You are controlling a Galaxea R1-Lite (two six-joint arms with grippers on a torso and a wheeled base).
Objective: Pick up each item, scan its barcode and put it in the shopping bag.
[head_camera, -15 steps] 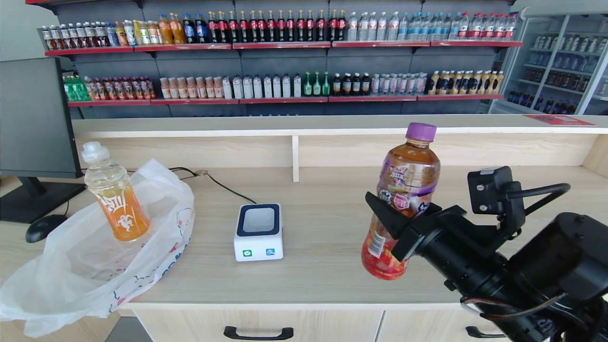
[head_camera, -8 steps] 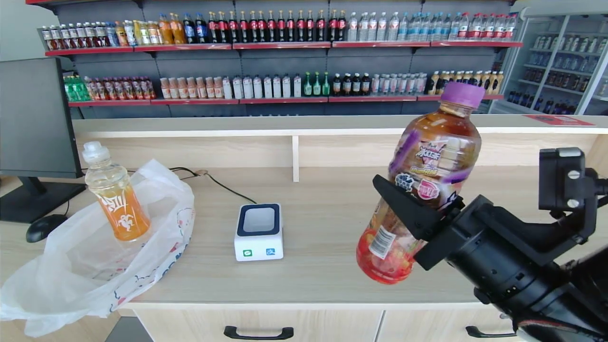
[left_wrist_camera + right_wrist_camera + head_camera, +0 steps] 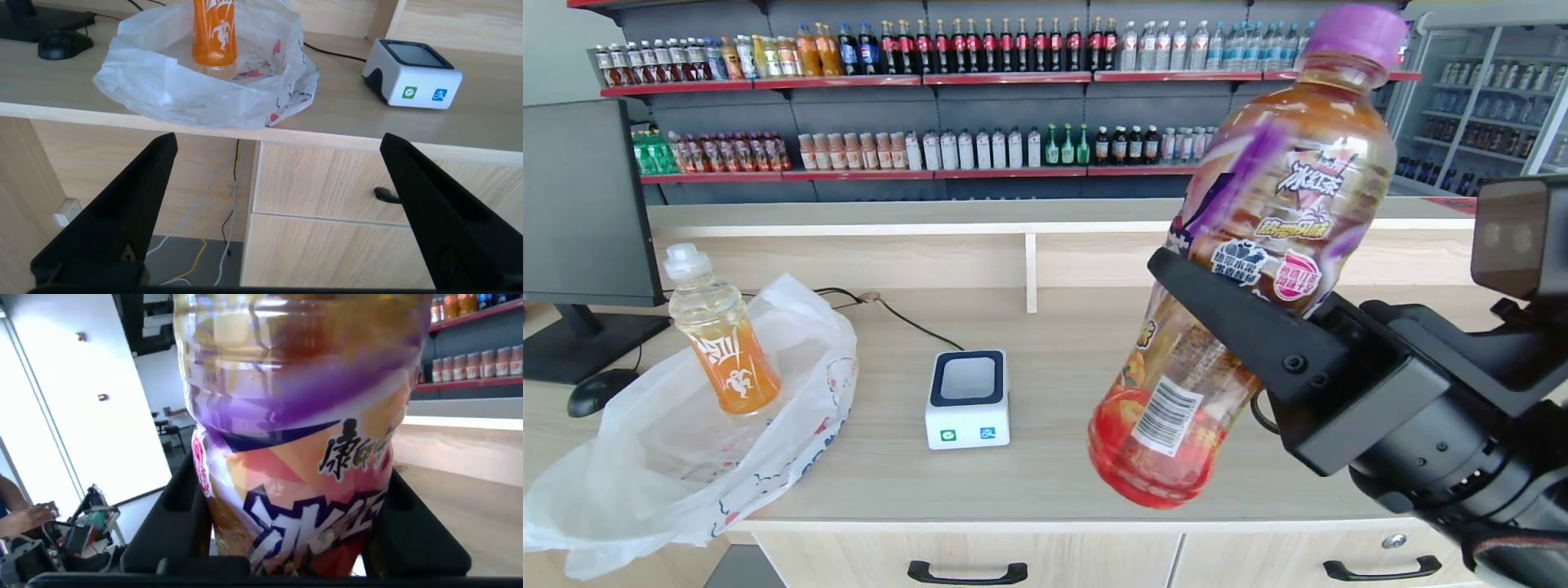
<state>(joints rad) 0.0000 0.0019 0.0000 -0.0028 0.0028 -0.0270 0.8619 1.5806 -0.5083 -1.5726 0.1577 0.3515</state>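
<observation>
Above counter (image 3: 1062, 384), gripper (image 3: 1217, 273) holds purple-capped amber bottle (image 3: 1282, 163), barcode (image 3: 1164, 412) visible.

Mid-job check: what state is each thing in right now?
Purple-capped bottle, capped, tilted, held above the counter, barcode showing.
Right claw, shut on the purple-capped bottle.
Left claw, open, holding nothing.
Orange bottle, capped, upright in the shopping bag.
Shopping bag, open on the counter.
Scanner, on the counter, window facing up.
</observation>
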